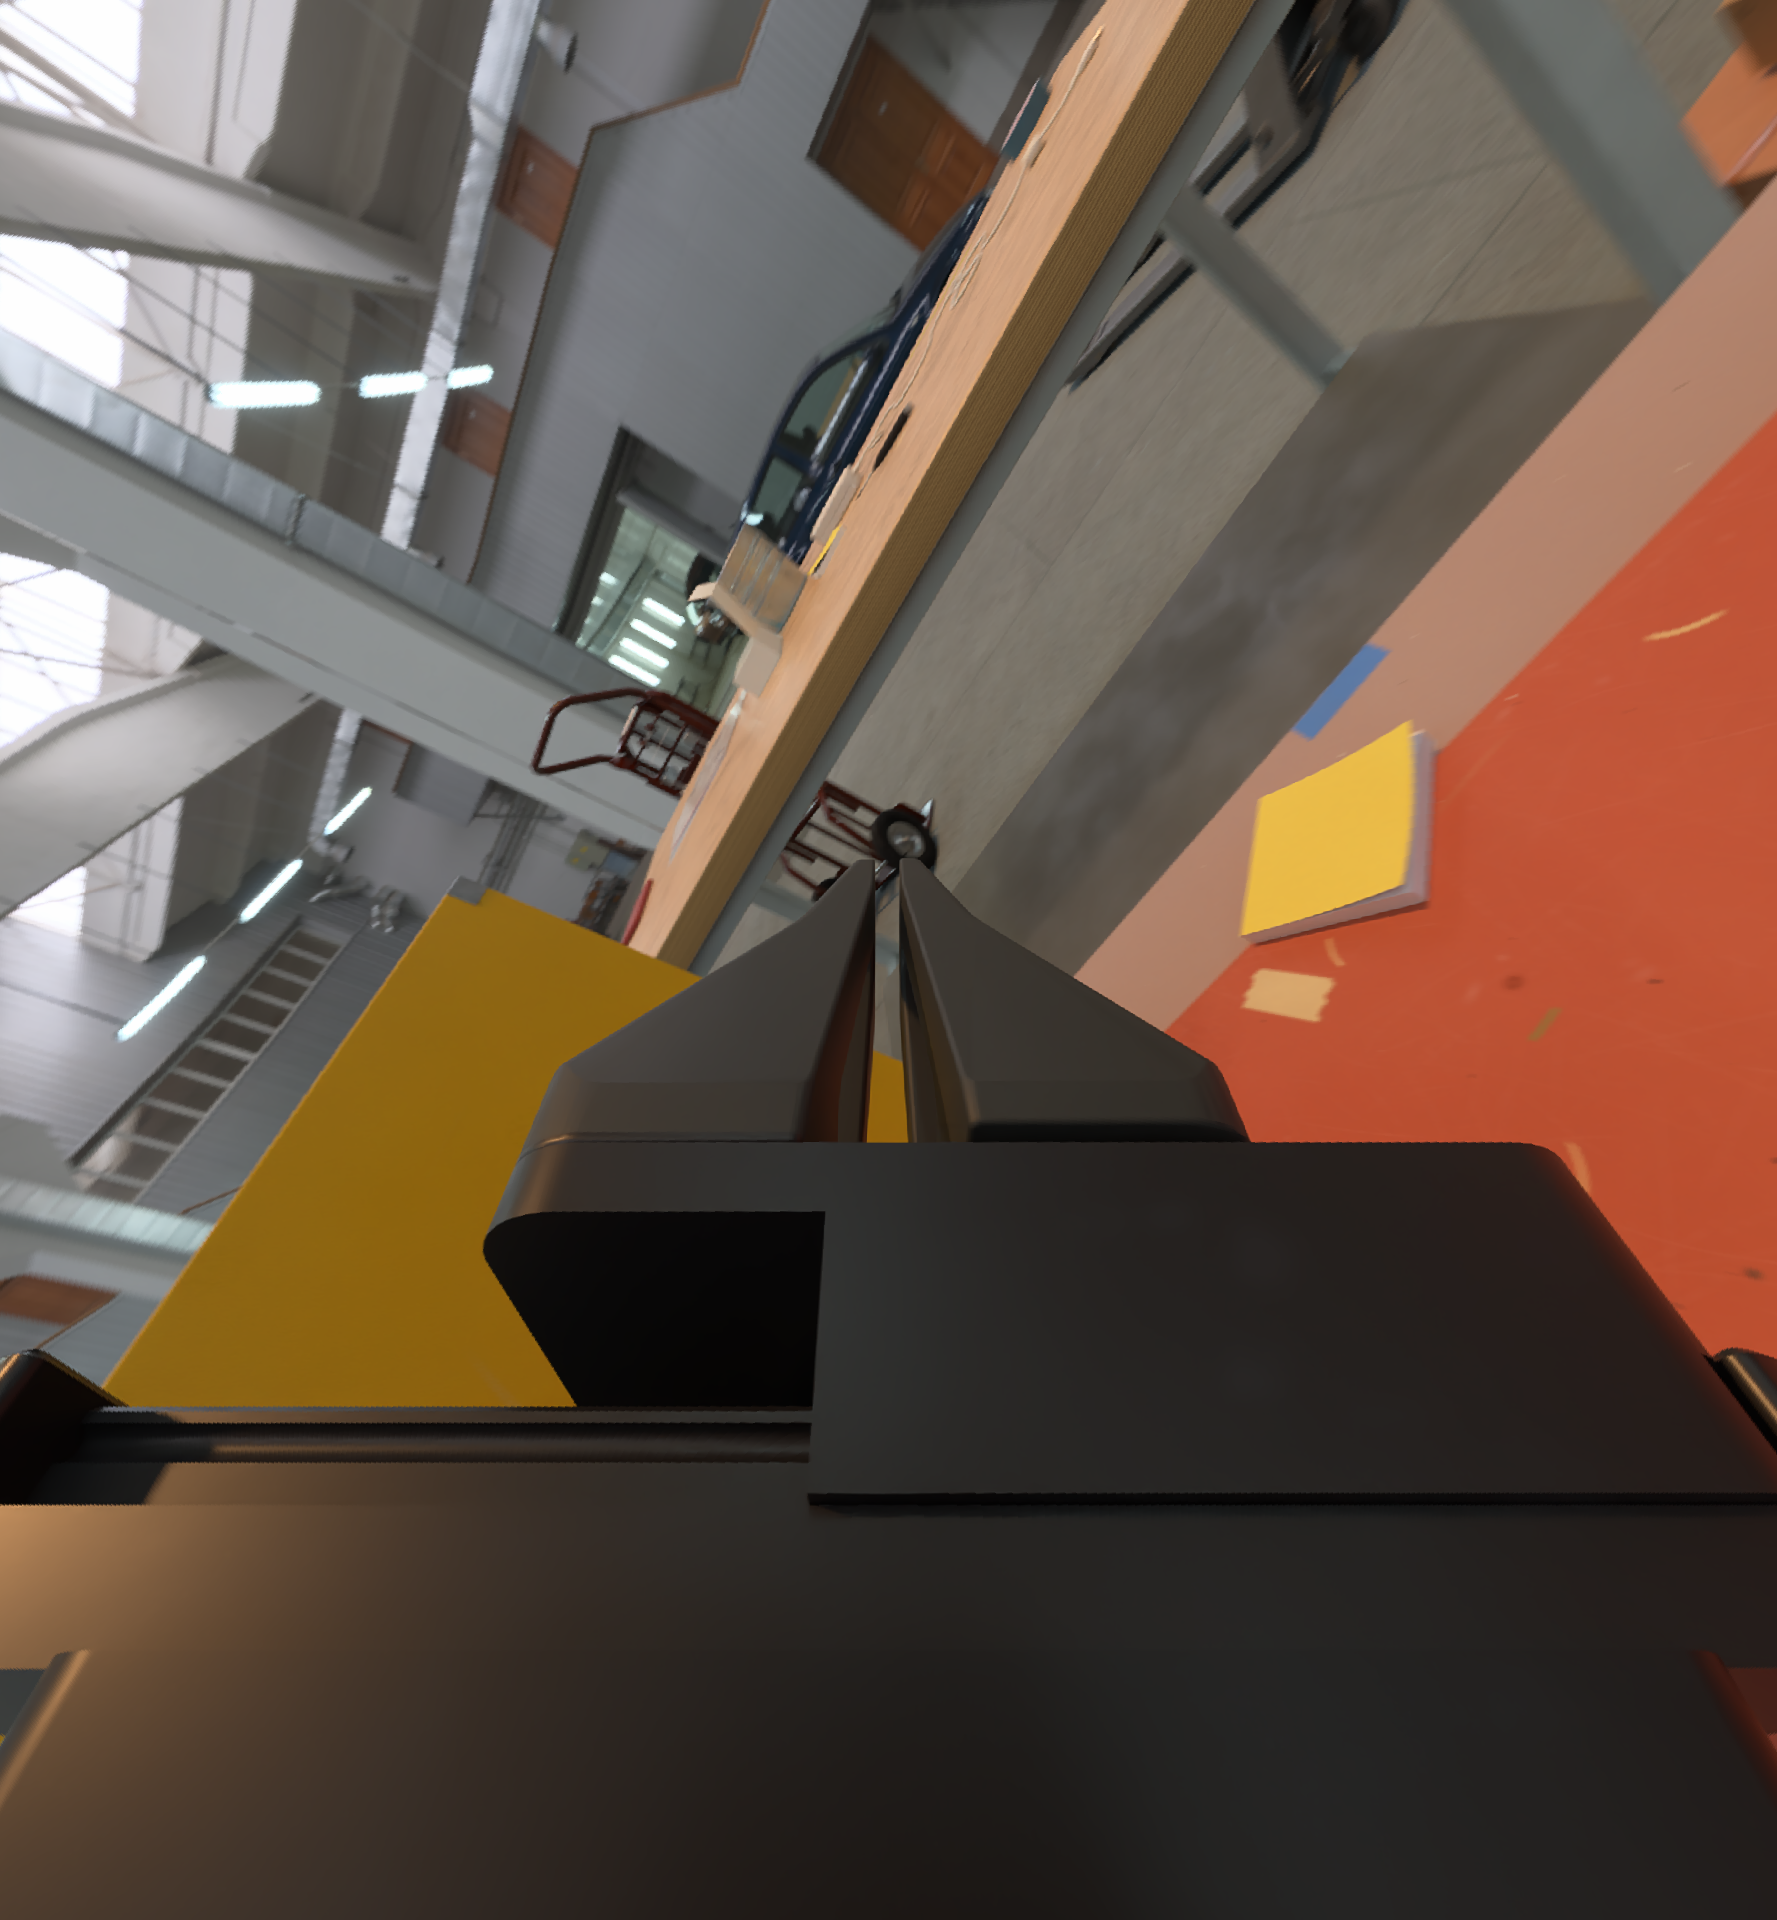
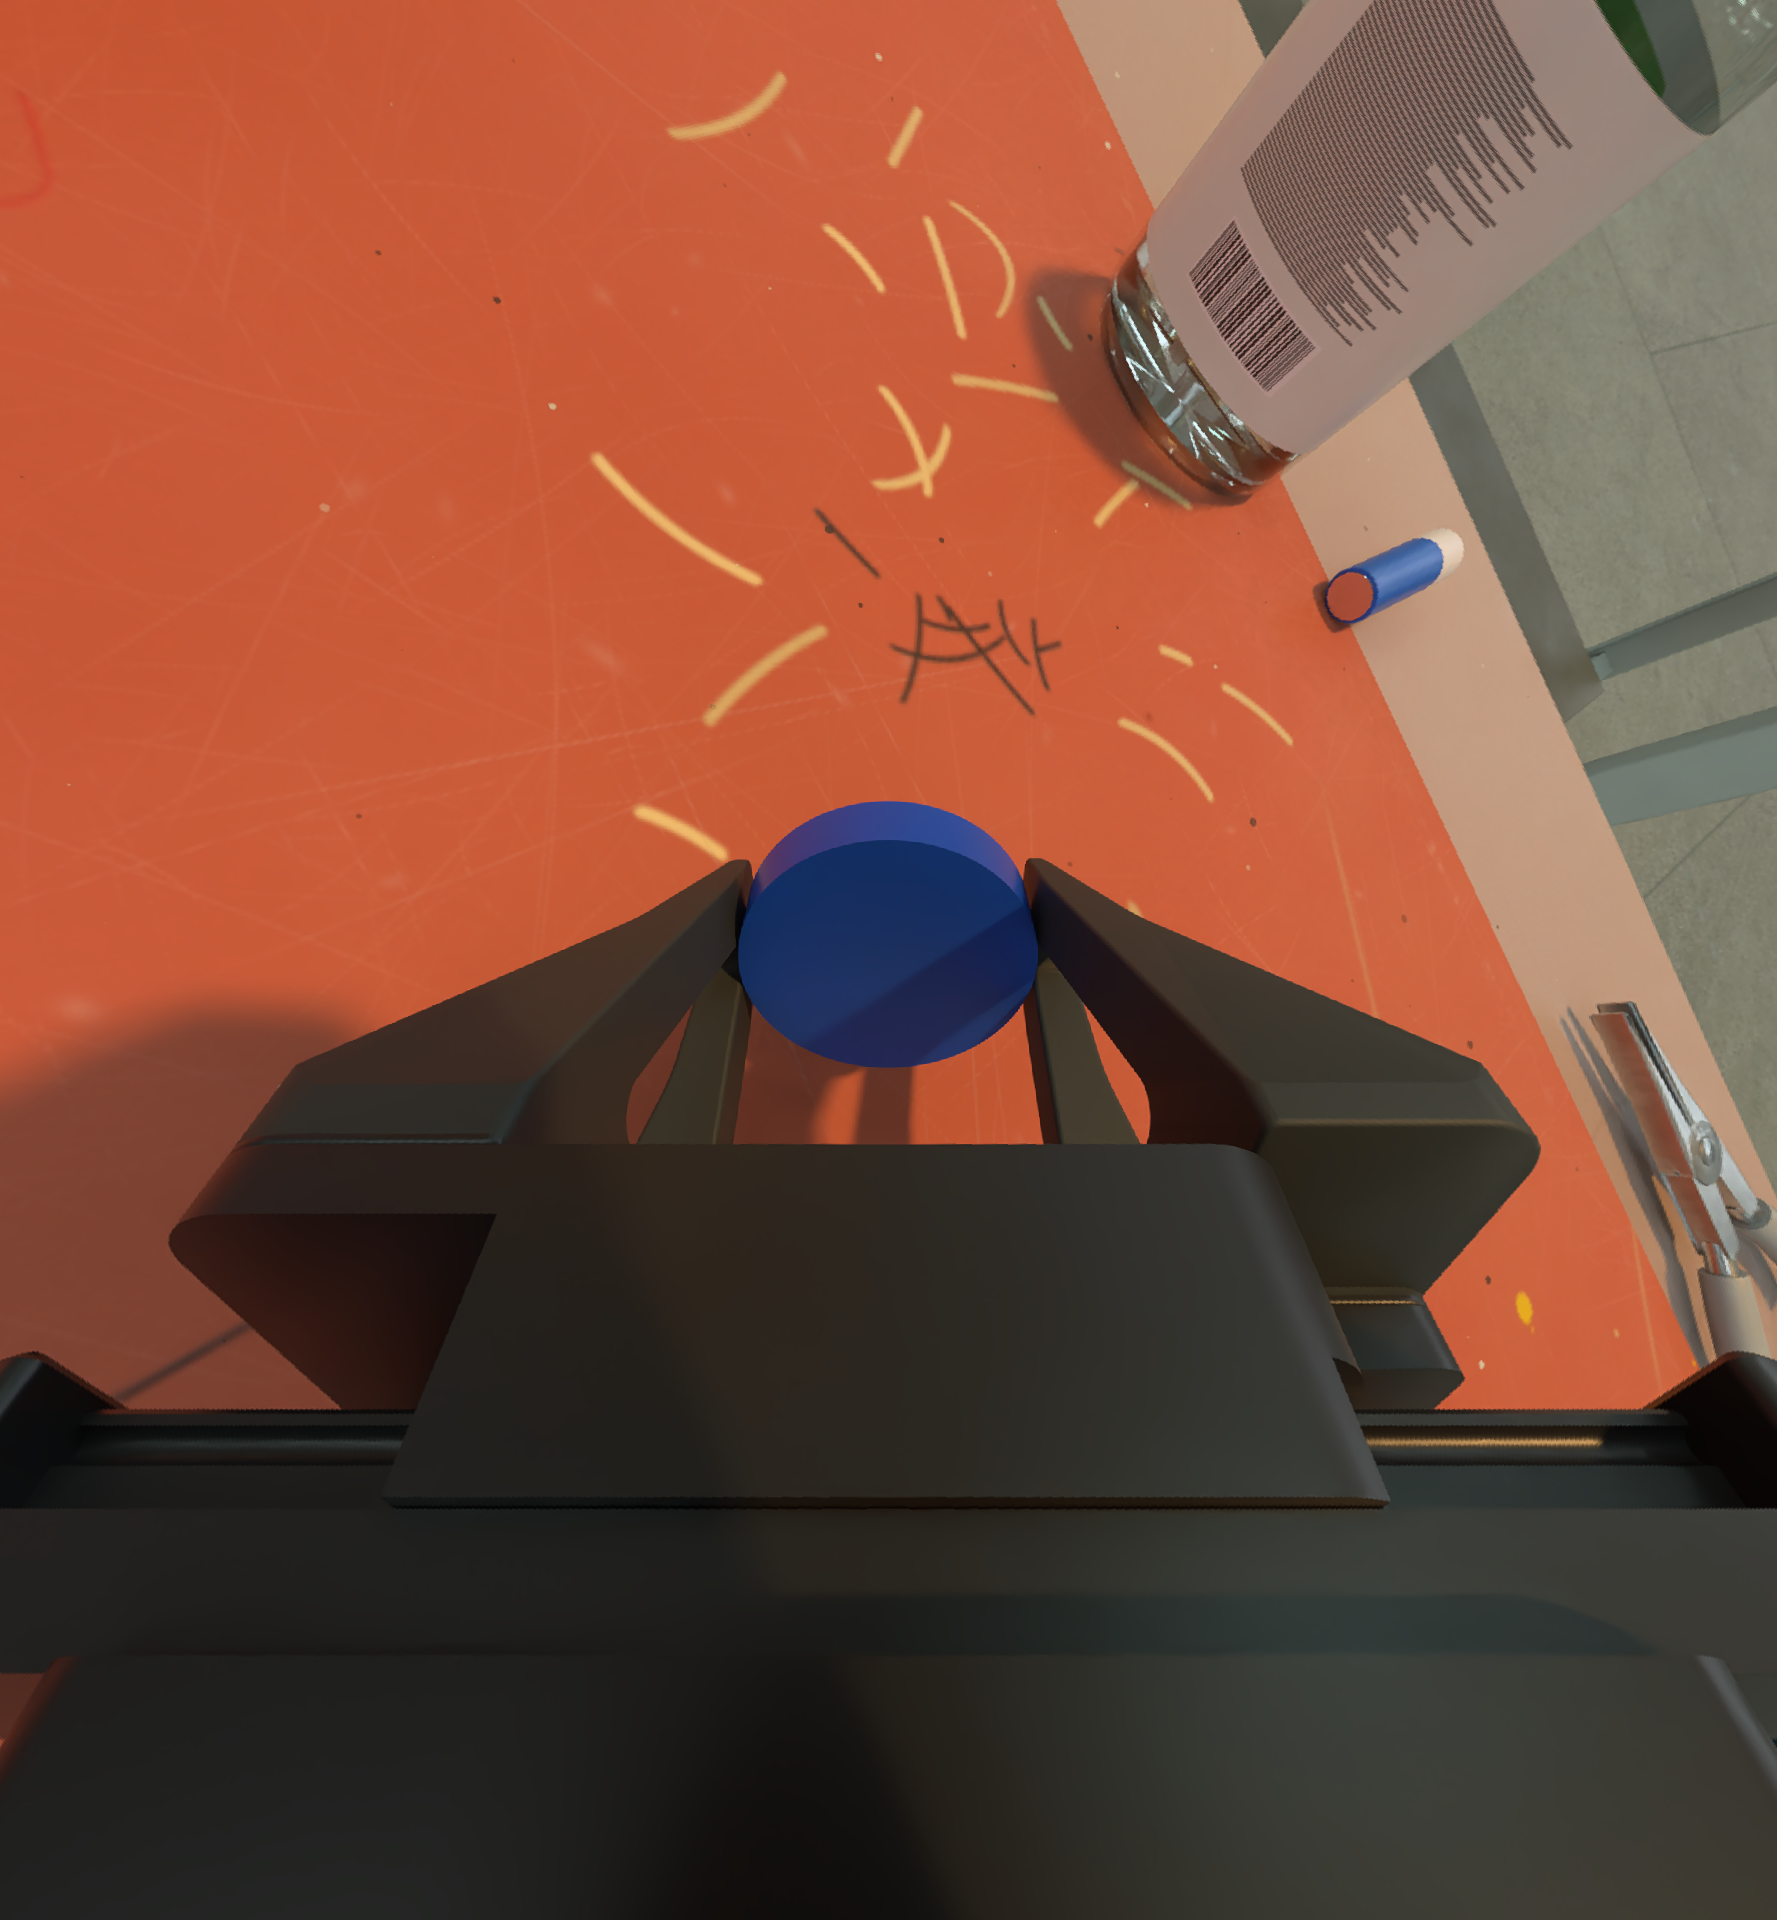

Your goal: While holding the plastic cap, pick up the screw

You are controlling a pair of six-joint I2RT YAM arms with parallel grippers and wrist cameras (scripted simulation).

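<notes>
In the right wrist view, my right gripper (image 2: 886, 904) is shut on the blue round plastic cap (image 2: 884, 935), one finger on each side, above the orange mat (image 2: 344, 520). In the left wrist view, my left gripper (image 1: 889, 868) is raised and tilted, looking out over the table edge. Its fingers are pressed almost together with only a thin slit between them. It holds nothing.
A yellow notepad (image 1: 1331, 842) lies on the mat and a big yellow box (image 1: 396, 1143) stands to the left. A clear labelled bottle (image 2: 1383, 239), a blue stick (image 2: 1388, 577) and pliers (image 2: 1694, 1174) lie along the right table edge.
</notes>
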